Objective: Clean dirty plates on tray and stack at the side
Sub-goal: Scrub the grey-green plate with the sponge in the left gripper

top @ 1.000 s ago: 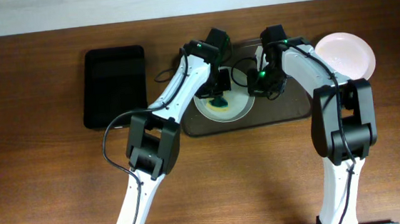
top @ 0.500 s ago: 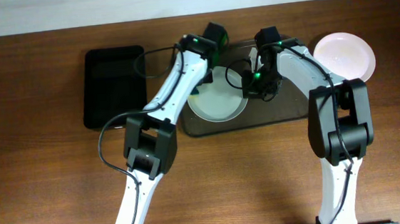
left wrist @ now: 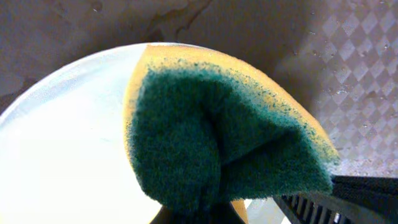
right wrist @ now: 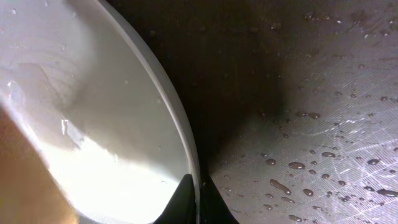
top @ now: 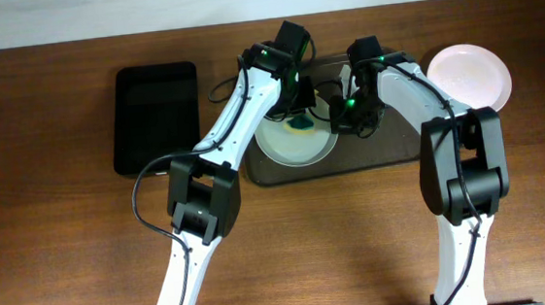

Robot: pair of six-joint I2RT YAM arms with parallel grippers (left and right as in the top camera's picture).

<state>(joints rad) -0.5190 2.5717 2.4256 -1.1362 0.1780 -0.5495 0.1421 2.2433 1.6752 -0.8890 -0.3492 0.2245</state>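
White plates counted from overhead: two. First plate lies on the dark grey-brown tray, frame centre. Second plate sits just beside the tray's upper-right corner. One glossy black tray at left. Left gripper pinches one green-and-yellow sponge over first plate. Right gripper fingers narrow, clamped on first plate's rim.

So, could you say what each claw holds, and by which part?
Left claw: the folded sponge, at its lower end; right claw: the plate, by its rim.
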